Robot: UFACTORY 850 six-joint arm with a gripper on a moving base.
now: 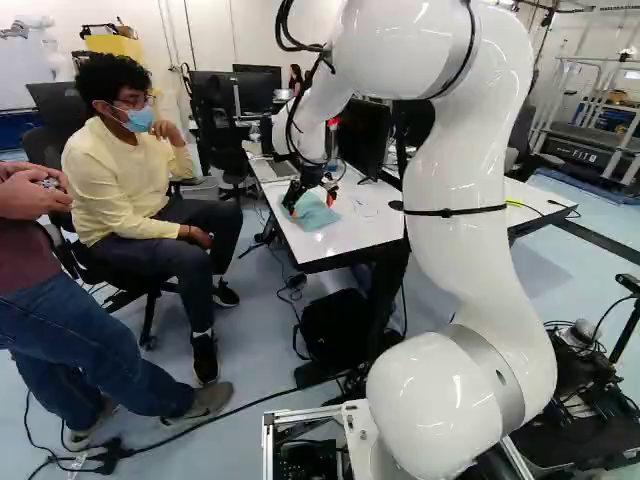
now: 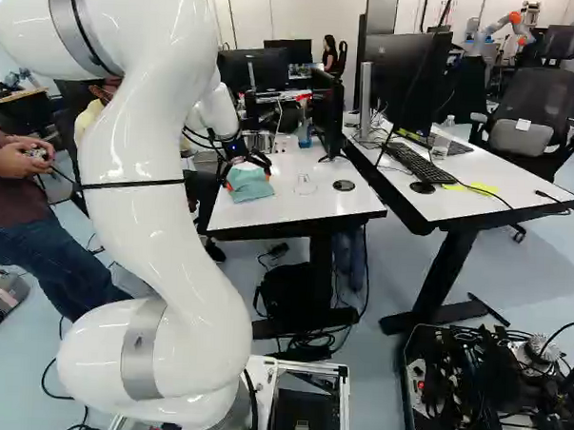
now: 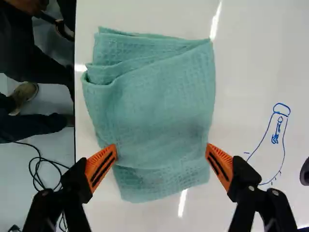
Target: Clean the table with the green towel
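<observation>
In the left base view my gripper is low over the white table. The folded blue-green towel lies near the table's front left corner in the right base view. In the wrist view the towel spreads between and ahead of the fingers of my gripper, which stand wide apart, their orange pads at its two side edges. Whether the pads touch the cloth is hard to tell. Folded layers show at its far end. A blue marker drawing is on the tabletop beside the towel.
A dark round disc and monitors stand on the table. A second desk with a keyboard adjoins it. Seated close to the table is a person; another stands nearer. A black bag lies underneath. Another robot is far back.
</observation>
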